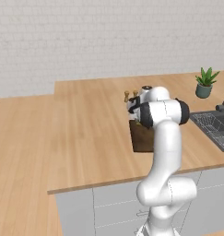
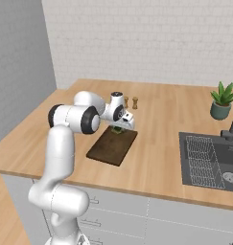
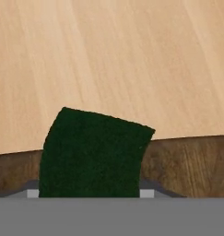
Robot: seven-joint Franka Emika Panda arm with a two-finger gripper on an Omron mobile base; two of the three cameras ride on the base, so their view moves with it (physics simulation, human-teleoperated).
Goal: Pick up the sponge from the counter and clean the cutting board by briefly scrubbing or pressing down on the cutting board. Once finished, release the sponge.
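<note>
Light wooden counter (image 2: 161,158) runs under a pale brick wall, with a sink (image 2: 209,160) and a potted plant (image 2: 222,101) off to the right; we have our gripper (image 2: 119,128) low over the far end of the cutting board (image 2: 110,147), its jaws closed on the sponge (image 3: 92,154). From the hand view the sponge sits between the fingers right at the board's edge, where dark wood meets the tan counter; if we press here, we judge the sponge could land half off the board and scrub the counter instead, so we should work further in. Two small shakers (image 2: 130,102) stand just beyond the board; a wide sweep could knock them. The sponge looks a dark green block, its top edge tilted and slightly bowed, which suggests it gives under the grip; its underside we cannot see.
</note>
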